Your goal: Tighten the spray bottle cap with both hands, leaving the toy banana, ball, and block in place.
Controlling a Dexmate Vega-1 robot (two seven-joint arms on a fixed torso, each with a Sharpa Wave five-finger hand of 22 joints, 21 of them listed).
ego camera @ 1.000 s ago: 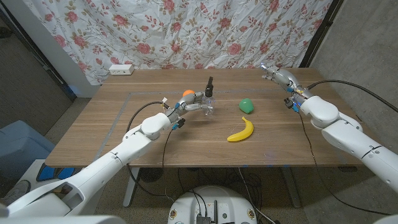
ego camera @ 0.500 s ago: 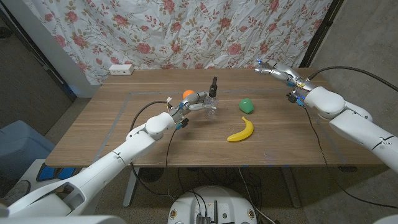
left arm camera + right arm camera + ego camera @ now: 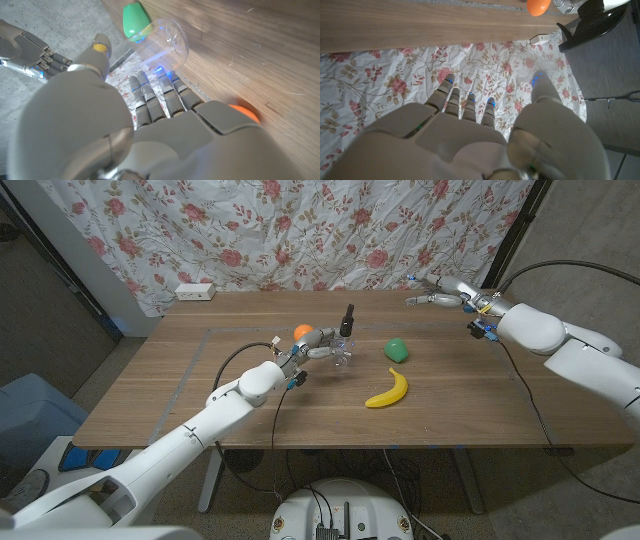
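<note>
I'm gripping the clear spray bottle (image 3: 342, 350) with my left hand (image 3: 318, 343) just right of frame centre, its long axis upright, black cap (image 3: 347, 319) on top, while my right hand (image 3: 440, 292), fingers spread and holding nothing, is hovering well apart at upper right.

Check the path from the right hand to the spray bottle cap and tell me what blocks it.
Nothing visible does. The right hand is raised over the table's far right, open, and the black cap tops the bottle the left hand grips. The green block and banana lie nearer the robot, below that line.
</note>
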